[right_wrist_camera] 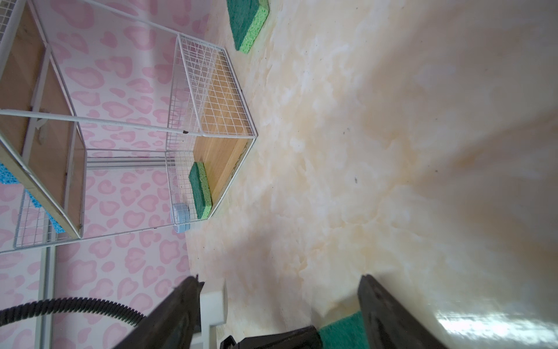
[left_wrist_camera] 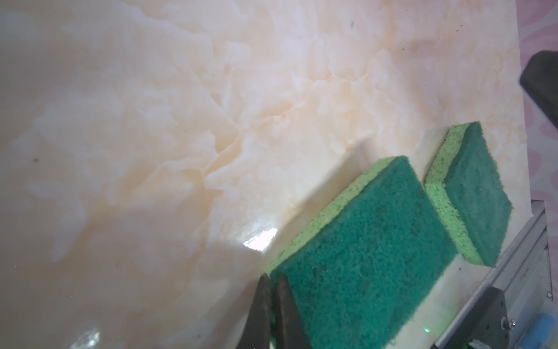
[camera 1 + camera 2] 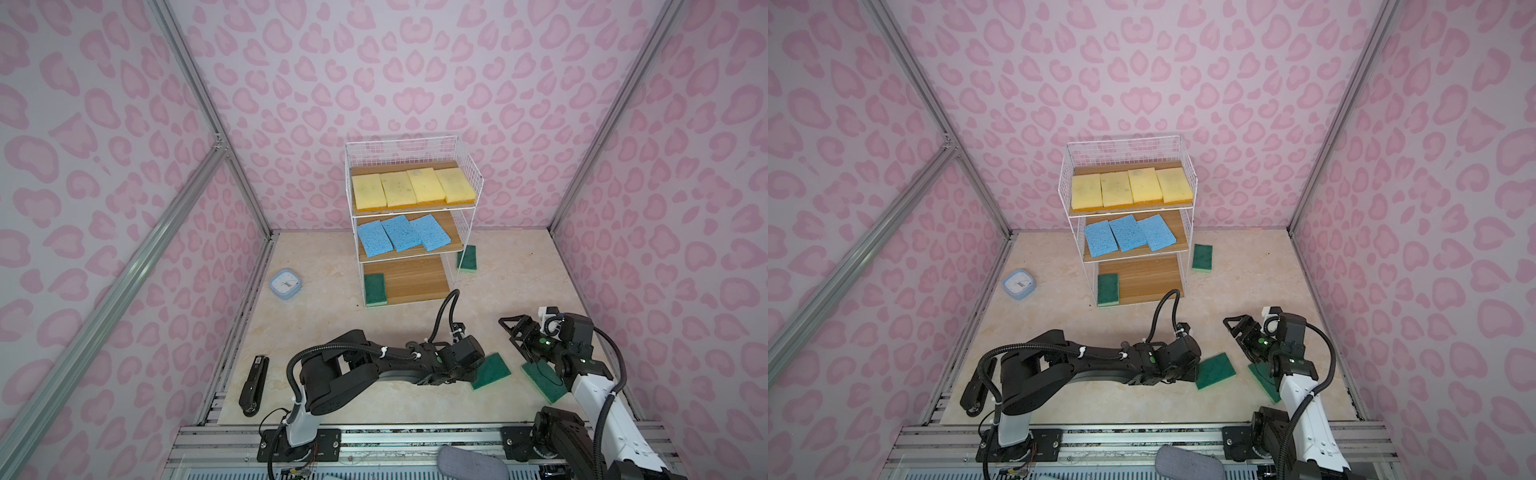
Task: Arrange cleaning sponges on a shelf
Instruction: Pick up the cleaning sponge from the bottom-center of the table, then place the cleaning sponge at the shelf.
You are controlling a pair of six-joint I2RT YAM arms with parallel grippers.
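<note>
My left gripper (image 2: pixel 273 276) is shut on the near corner of a dark green sponge (image 3: pixel 492 370), low over the table at front right. A second green sponge (image 3: pixel 542 380) lies just right of it, partly under my right arm. My right gripper (image 3: pixel 509 328) hangs open and empty above the table behind them. On the shelf (image 3: pixel 469 166), several yellow sponges (image 3: pixel 413 189) fill the top tier and three blue sponges (image 3: pixel 399 235) lie on the middle one. One green sponge (image 3: pixel 375 289) sits at the bottom board's left end. Another green sponge (image 3: pixel 467 258) lies on the table right of the shelf.
A light-blue clock (image 3: pixel 285 282) sits on the table left of the shelf. A black stapler (image 3: pixel 253 384) lies at the front left edge. My left arm (image 3: pixel 374 361) stretches low across the front of the table. Pink patterned walls close three sides.
</note>
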